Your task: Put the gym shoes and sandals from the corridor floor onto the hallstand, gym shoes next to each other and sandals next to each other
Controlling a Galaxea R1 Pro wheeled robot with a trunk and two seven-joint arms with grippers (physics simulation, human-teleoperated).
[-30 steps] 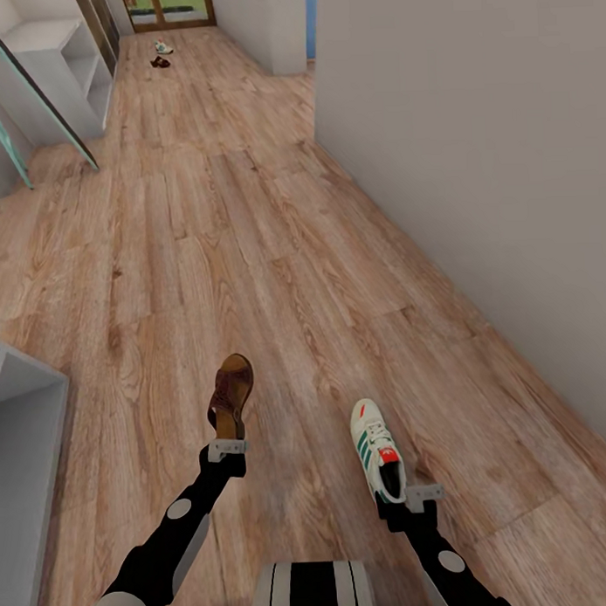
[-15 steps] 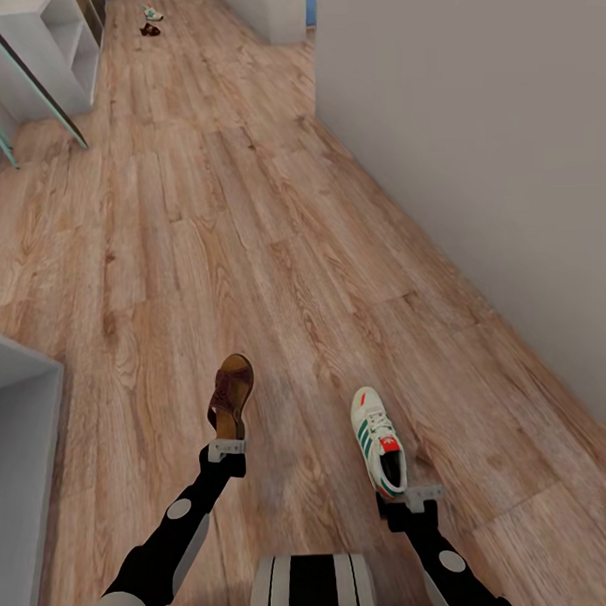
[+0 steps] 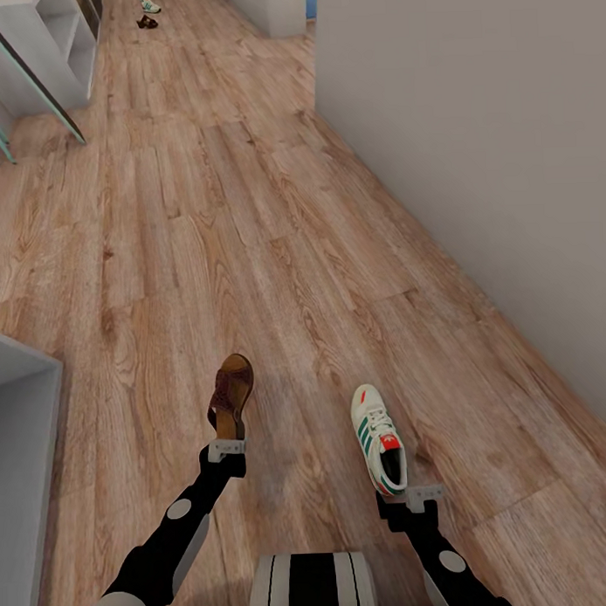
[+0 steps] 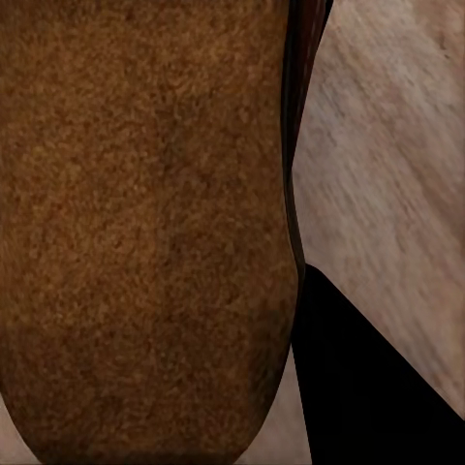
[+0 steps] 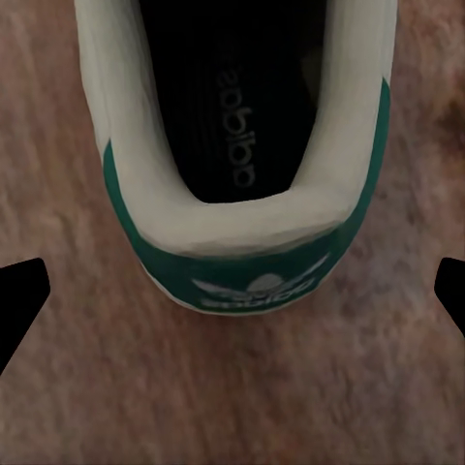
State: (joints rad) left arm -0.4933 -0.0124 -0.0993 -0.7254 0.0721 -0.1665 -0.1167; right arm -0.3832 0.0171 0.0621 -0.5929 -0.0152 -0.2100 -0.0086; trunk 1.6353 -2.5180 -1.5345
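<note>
Held sandal and gym shoe on the floor point forward

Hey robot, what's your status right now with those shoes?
Left gripper shut on sandal. Right gripper open around heel of gym shoe on the floor. Second sandal and second gym shoe far down the floor. Nothing in the way.

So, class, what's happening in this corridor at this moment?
A two-armed robot is carrying a sandal above the wooden floor. Its left gripper holds a brown sandal by the heel, and its right gripper is open at the heel of a white gym shoe on the floor. The other sandal and gym shoe lie far down the corridor on the floor. A grey unit's edge shows at the robot's left.
</note>
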